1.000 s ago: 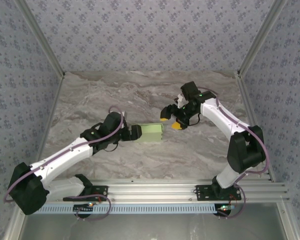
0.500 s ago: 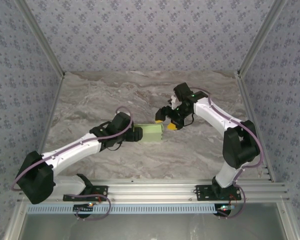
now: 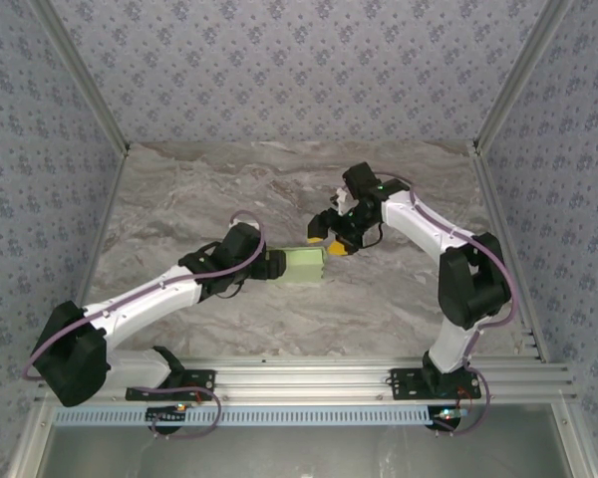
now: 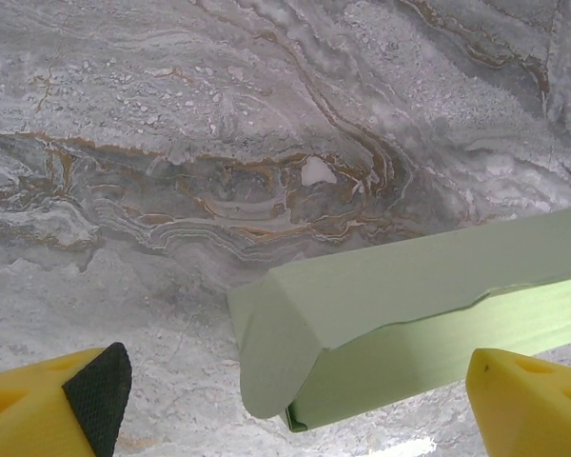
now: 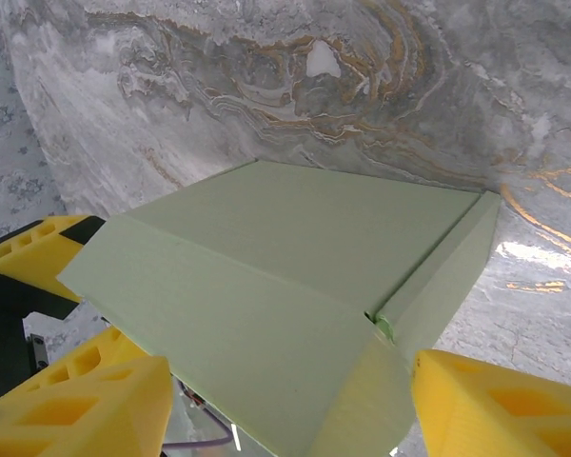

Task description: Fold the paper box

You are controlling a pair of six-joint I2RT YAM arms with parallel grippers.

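The paper box [image 3: 304, 264] is a pale green, partly folded card shell lying on the marble table. My left gripper [image 3: 276, 265] is at its left end and stands open. In the left wrist view the box [image 4: 414, 300] lies between the yellow fingertips [image 4: 71, 407], nearer the right one, with a rounded end flap hanging down. My right gripper [image 3: 329, 240] hovers at the box's far right corner. In the right wrist view the box [image 5: 285, 305] lies between its wide-apart fingers [image 5: 500, 405], which sit close to both sides. I see no clear pinch.
The marble tabletop [image 3: 229, 189] is walled by patterned panels on the left, back and right. The aluminium rail [image 3: 309, 376] with both arm bases runs along the near edge. The left gripper's yellow fingers [image 5: 33, 255] show beyond the box in the right wrist view.
The left arm has shifted only slightly at the box's left end. The right gripper has come down and left to the box's far right corner, its jaws narrowing a little.
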